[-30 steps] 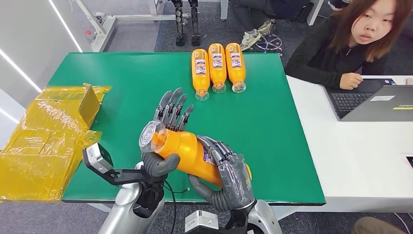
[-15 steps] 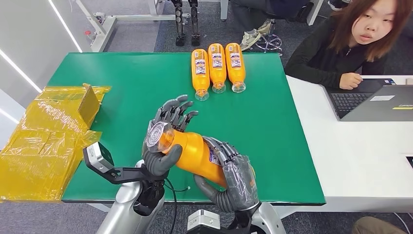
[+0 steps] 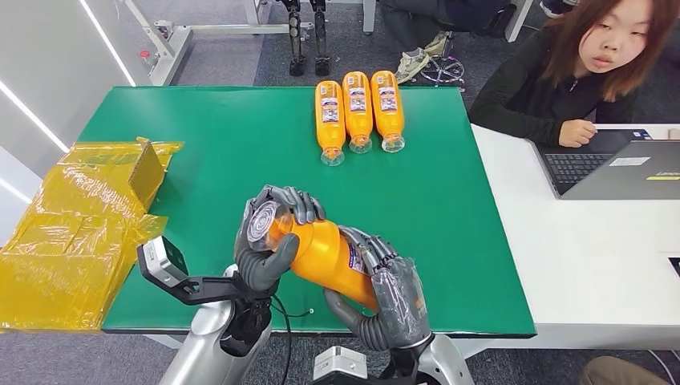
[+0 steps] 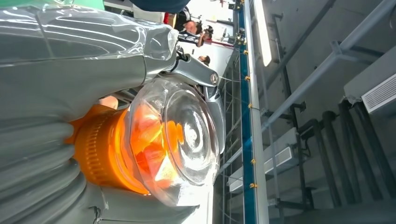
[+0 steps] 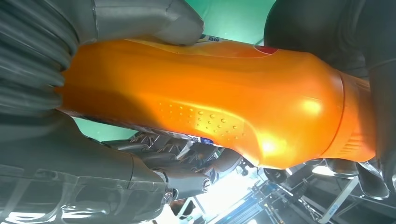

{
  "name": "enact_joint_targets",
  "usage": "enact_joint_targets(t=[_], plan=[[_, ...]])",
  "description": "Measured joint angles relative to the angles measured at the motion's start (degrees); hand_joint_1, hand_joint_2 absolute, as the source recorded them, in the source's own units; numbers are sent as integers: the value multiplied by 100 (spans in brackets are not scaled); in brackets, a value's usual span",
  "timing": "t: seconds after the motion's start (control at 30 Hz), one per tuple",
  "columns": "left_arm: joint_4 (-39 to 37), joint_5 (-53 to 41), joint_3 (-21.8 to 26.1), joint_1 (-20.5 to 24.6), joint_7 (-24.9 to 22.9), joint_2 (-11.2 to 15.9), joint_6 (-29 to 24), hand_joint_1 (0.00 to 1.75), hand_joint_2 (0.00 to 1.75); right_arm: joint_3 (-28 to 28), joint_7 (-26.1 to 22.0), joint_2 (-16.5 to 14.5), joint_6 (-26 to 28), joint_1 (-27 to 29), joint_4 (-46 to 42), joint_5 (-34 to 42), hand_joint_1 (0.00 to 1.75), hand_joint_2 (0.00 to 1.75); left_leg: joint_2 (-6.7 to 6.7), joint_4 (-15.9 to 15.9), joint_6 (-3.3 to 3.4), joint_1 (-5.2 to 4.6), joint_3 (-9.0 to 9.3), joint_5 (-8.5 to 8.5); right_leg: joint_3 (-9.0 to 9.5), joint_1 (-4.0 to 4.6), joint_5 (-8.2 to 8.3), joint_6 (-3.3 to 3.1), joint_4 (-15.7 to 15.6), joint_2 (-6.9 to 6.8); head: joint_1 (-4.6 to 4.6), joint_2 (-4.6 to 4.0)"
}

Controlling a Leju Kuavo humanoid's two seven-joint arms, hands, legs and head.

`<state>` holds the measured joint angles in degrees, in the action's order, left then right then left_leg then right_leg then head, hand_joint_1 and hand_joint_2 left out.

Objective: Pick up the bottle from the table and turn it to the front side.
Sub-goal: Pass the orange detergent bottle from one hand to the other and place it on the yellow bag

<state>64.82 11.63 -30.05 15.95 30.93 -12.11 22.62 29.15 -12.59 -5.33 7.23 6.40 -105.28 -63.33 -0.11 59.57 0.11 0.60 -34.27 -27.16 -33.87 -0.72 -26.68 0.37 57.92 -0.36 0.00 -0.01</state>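
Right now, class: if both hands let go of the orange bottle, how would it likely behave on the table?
The orange bottle looks round and glossy, so probably rolls and slips. The left hand grips its clear cap end, the right hand its body.

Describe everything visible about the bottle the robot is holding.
The held bottle is glossy orange plastic with a clear domed cap over a ribbed orange neck and a label partly hidden by fingers. It lies tilted above the green table's near edge, cap toward the left hand, which grips the cap end; the right hand grips its body.
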Motion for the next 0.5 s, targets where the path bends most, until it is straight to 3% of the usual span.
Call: enact_joint_targets(t=[0.1, 0.23, 0.27, 0.5], plan=[[7, 14, 0, -18, -4, 15, -7, 144, 175, -8, -24, 0, -10, 10, 0, -26, 173, 175, 0, 0, 0, 0, 0, 0, 0, 0, 0, 0, 0, 0, 0, 0], [28, 31, 0, -42, -4, 42, -24, 145, 175, -9, -54, 0, -20, 20, 1, -47, 7, 175, 0, 0, 0, 0, 0, 0, 0, 0, 0, 0, 0, 0, -1, 0], [32, 33, 1, -45, -8, 46, -32, 145, 175, -10, -62, 0, -25, 25, 2, -53, 0, 175, -1, 0, 0, 0, 0, 0, 0, 0, 0, 0, 0, -1, -1, 0], [46, 37, 2, -52, -22, 96, -48, 145, 175, -31, -80, 0, -37, 55, 2, -61, 0, 175, 0, 0, 0, 0, 0, 1, 1, 0, 0, 0, 0, -1, 0, 1]])
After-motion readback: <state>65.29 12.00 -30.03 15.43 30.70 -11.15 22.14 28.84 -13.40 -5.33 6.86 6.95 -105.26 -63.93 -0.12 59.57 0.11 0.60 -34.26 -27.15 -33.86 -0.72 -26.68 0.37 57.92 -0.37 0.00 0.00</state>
